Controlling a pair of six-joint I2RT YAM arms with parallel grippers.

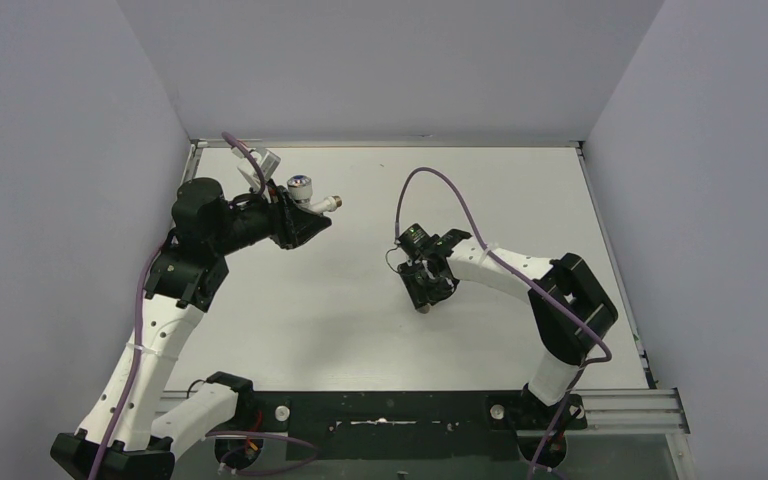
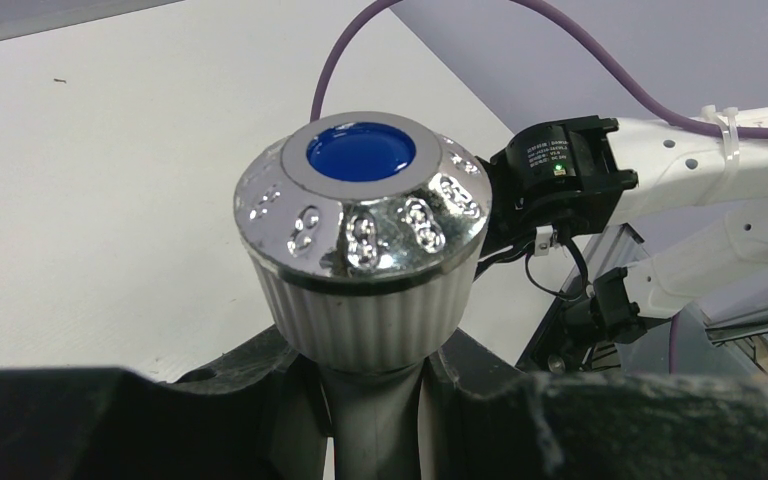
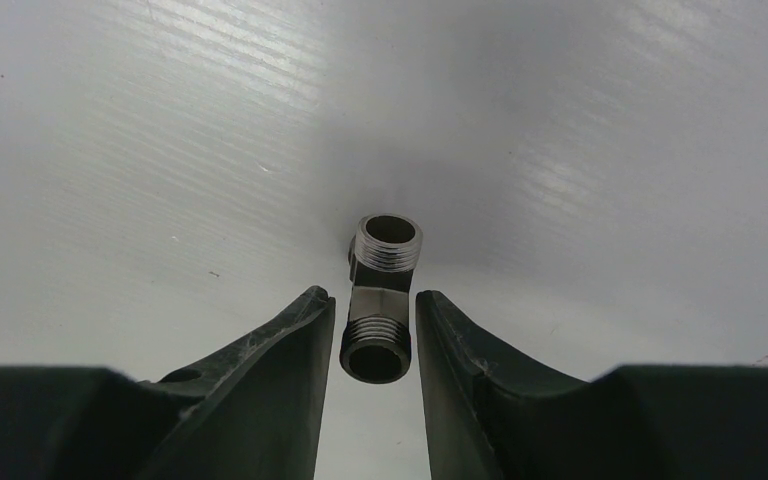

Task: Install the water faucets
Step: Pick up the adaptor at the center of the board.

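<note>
My left gripper (image 2: 375, 365) is shut on the stem of the water faucet (image 2: 360, 240), a white ribbed tap body with a chrome knob and a blue dot. In the top view the faucet (image 1: 302, 187) is held above the far left of the table, and its brass threaded end (image 1: 335, 203) points right. A grey metal threaded fitting (image 3: 380, 300) lies on the table between the fingers of my right gripper (image 3: 375, 318). A thin gap shows on each side of it, so the jaws are open around it. From above, the right gripper (image 1: 427, 298) points down at mid-table.
The white table (image 1: 520, 190) is boxed in by grey walls on three sides. A black and metal rail (image 1: 400, 412) runs along the near edge between the arm bases. Purple cables loop over both arms. My right arm (image 2: 570, 185) shows in the left wrist view.
</note>
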